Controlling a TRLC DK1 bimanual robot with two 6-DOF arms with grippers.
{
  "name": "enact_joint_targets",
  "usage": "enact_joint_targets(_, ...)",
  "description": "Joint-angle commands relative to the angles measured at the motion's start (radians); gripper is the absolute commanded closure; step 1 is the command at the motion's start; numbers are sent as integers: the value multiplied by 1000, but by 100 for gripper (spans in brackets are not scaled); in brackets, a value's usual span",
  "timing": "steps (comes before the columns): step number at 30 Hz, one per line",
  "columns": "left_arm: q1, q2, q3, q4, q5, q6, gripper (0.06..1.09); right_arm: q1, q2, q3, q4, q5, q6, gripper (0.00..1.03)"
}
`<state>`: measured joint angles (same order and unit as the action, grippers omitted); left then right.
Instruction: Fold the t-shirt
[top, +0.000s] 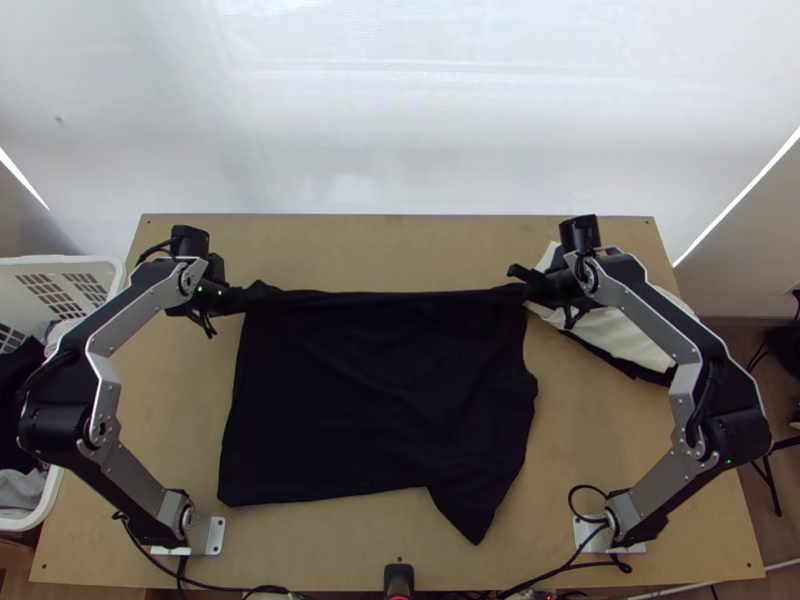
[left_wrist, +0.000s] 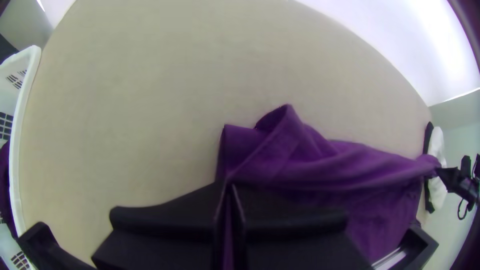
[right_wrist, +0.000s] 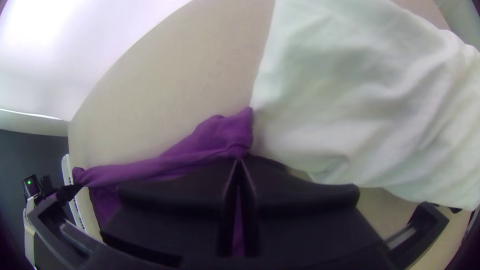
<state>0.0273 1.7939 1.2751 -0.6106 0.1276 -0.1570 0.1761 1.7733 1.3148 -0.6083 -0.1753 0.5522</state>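
My left gripper (top: 244, 297) is at the far left corner of the black t-shirt (top: 370, 390), and my right gripper (top: 528, 290) is at its far right corner. The shirt lies spread between the arms, its far edge stretched straight, with a pointed flap towards the near right. In the left wrist view the left gripper (left_wrist: 229, 184) is shut on the cloth (left_wrist: 310, 160), which looks purple there and is bunched at the fingertips. The right wrist view has the right gripper (right_wrist: 239, 161) shut on a bunched part of the shirt (right_wrist: 215, 137).
A white cloth with a dark one under it (top: 615, 335) lies at the right, beside and partly beneath the right gripper. A white laundry basket (top: 113, 268) holding clothes stands at the left edge. Bare wood (top: 380, 250) stretches beyond the shirt's far edge.
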Motion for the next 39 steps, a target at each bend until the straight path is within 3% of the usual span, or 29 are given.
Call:
enact_joint_targets(1, 20, -67, -26, -72, 4, 66, 105, -7, -17, -28, -21, -1, -15, 100)
enact_joint_targets(13, 122, -153, -42, -124, 35, 154, 105, 2, -58, -46, -21, -1, -38, 100)
enact_joint_targets(19, 92, -105, 20, -75, 37, 42, 105, 3, -40, 34, -11, -1, -21, 100)
enact_joint_targets(28, 52, 153, 352, -34, 12, -208, 105, 6, 137, 278, 15, 26, 57, 100)
enact_joint_targets(35, 48, 291, 507, -49, -14, -233, 105, 8, 267, 399, 15, 65, 77, 100)
enact_joint_targets(39, 45, 272, 512, -107, -14, -219, 105, 17, 235, 389, -4, 65, 83, 100)
